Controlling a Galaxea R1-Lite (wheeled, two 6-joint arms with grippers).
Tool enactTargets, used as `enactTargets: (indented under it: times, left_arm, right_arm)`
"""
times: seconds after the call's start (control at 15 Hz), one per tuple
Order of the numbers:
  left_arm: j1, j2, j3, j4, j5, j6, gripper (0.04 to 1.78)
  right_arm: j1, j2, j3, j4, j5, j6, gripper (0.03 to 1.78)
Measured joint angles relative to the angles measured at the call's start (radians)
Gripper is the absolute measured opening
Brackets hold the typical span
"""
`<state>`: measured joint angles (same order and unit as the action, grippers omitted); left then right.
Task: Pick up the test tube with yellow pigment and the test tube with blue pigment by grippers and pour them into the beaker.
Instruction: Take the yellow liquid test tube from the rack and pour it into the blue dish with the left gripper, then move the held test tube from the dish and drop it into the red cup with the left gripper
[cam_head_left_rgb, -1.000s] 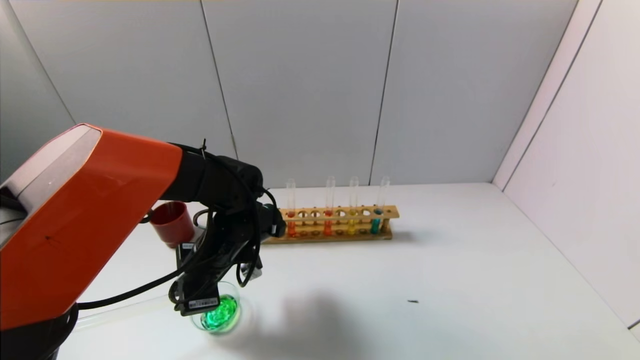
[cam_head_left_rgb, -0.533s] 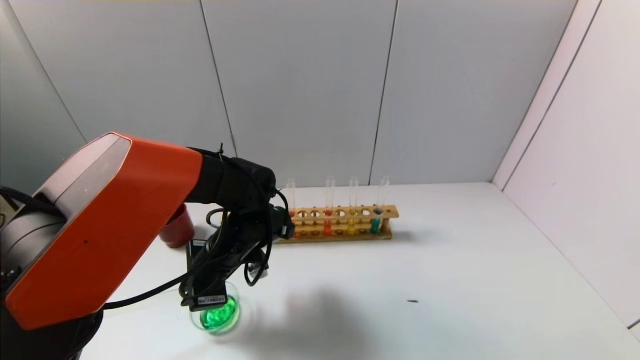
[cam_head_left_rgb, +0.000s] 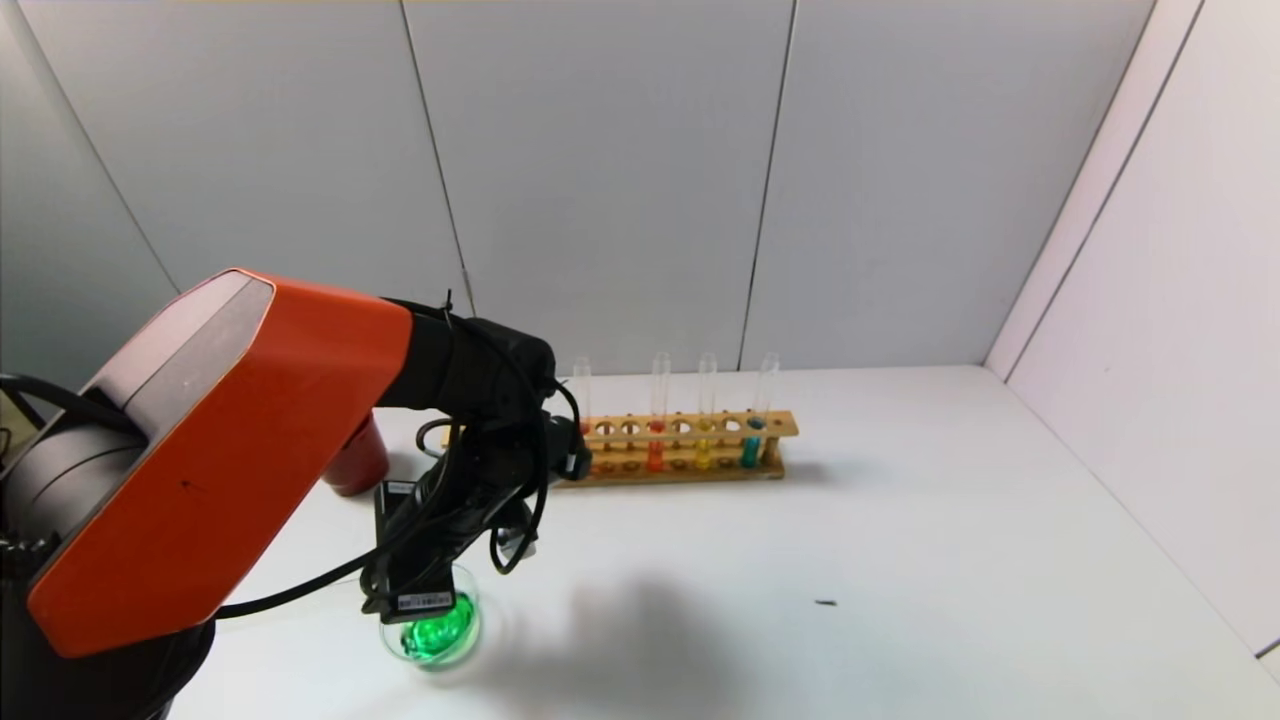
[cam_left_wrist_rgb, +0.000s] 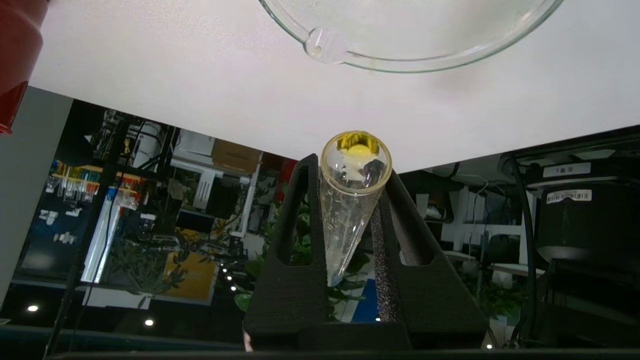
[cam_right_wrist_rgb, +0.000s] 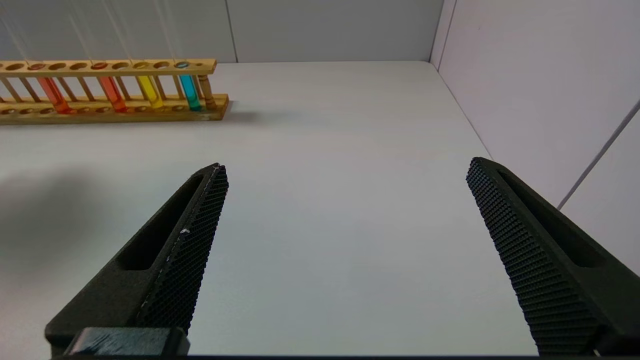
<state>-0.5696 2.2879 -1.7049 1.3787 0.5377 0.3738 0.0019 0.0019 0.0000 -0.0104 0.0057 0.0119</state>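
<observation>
My left gripper (cam_head_left_rgb: 415, 590) hangs just above the near-left rim of the beaker (cam_head_left_rgb: 437, 632), which holds bright green liquid. In the left wrist view the left gripper (cam_left_wrist_rgb: 350, 167) is shut on the test tube with yellow pigment (cam_left_wrist_rgb: 345, 215). The tube's open mouth points towards the beaker's rim (cam_left_wrist_rgb: 350, 57), a yellow trace shows just inside, and droplets cling to its wall. The test tube with blue pigment stands in the rack. My right gripper (cam_right_wrist_rgb: 346, 167) is open and empty over bare table, and it is not in the head view.
A wooden rack (cam_head_left_rgb: 680, 445) at the back holds two orange tubes, another yellow tube (cam_head_left_rgb: 704, 445) and the blue tube (cam_head_left_rgb: 752, 445). A dark red cup (cam_head_left_rgb: 352, 468) stands behind my left arm. The table edge lies close beside the beaker.
My left arm shifted right, carrying the gripper slightly right over the beaker's rim. It has hardly moved in the last half second. The red cup is now more hidden.
</observation>
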Motion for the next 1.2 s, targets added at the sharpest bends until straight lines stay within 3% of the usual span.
enactTargets:
  times: [0.33, 0.6, 0.87, 1.0, 1.2]
  left_arm:
    - [-0.003, -0.003, 0.0, 0.004, 0.0, -0.007, 0.31]
    - [0.0, -0.036, 0.008, 0.002, -0.026, -0.11, 0.31]
    - [0.028, -0.15, 0.008, -0.028, -0.127, -0.17, 0.31]
    - [0.073, -0.234, 0.001, -0.073, -0.156, -0.193, 0.31]
    - [0.205, -0.343, -0.018, -0.151, -0.17, -0.228, 0.31]
  right_arm:
    - [0.0, 0.0, 0.0, 0.0, 0.0, 0.0, 1.74]
    - [0.0, 0.0, 0.0, 0.0, 0.0, 0.0, 1.74]
    - [0.0, 0.0, 0.0, 0.0, 0.0, 0.0, 1.74]
    - [0.0, 0.0, 0.0, 0.0, 0.0, 0.0, 1.74]
    - [0.0, 0.0, 0.0, 0.0, 0.0, 0.0, 1.74]
